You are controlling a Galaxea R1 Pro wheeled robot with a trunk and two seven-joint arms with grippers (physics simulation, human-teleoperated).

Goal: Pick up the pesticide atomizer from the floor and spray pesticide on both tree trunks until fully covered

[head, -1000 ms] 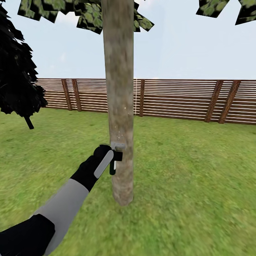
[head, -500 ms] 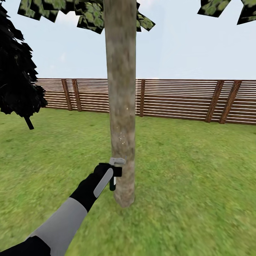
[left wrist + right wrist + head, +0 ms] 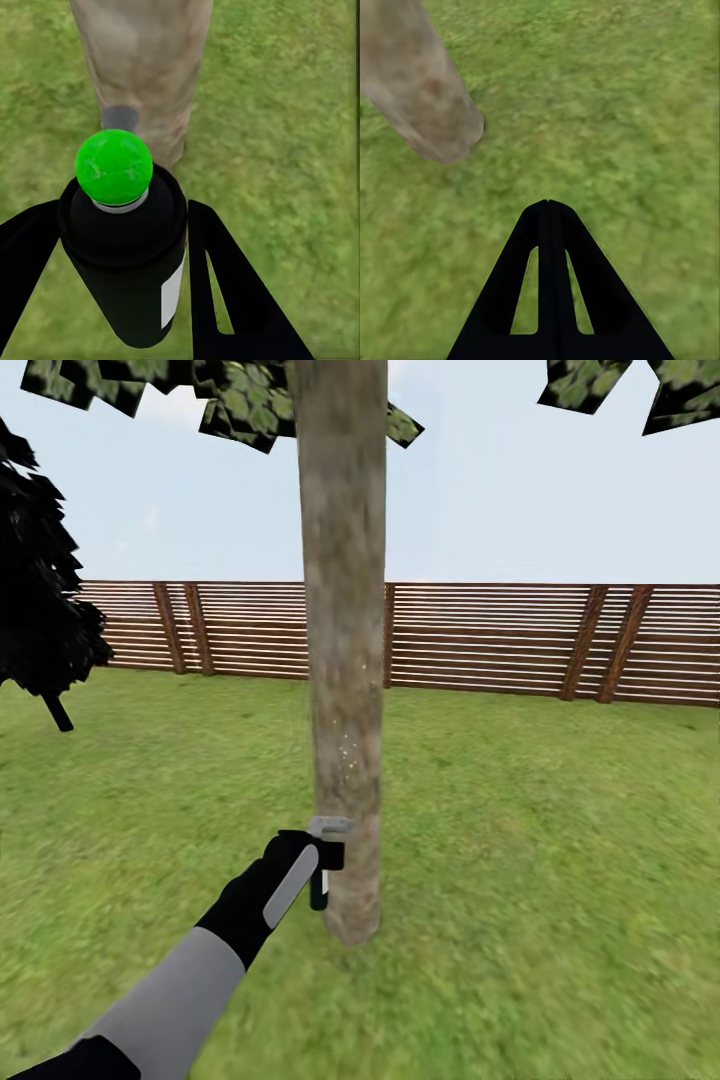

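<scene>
I have the left gripper [image 3: 322, 860] with jaws clamped on the pesticide atomizer [image 3: 124, 247], held low beside the tree trunk [image 3: 345, 660]. Right gripper [image 3: 549, 217] jaws closed, empty. Risk: nozzle touching bark; specks sparse, coverage likely patchy.

1. The left arm [image 3: 190, 980] is stretched forward and up from the low left corner of the head view.
2. Its sleeve is seen as grey, and then black near the wrist.
3. The left gripper [image 3: 318, 857] is held low, with its two black fingers [image 3: 225, 292] pressed onto the sides of the pesticide atomizer [image 3: 126, 247].
4. The right gripper [image 3: 548, 206] is pointed down, with its fingers pressed tight together.
</scene>
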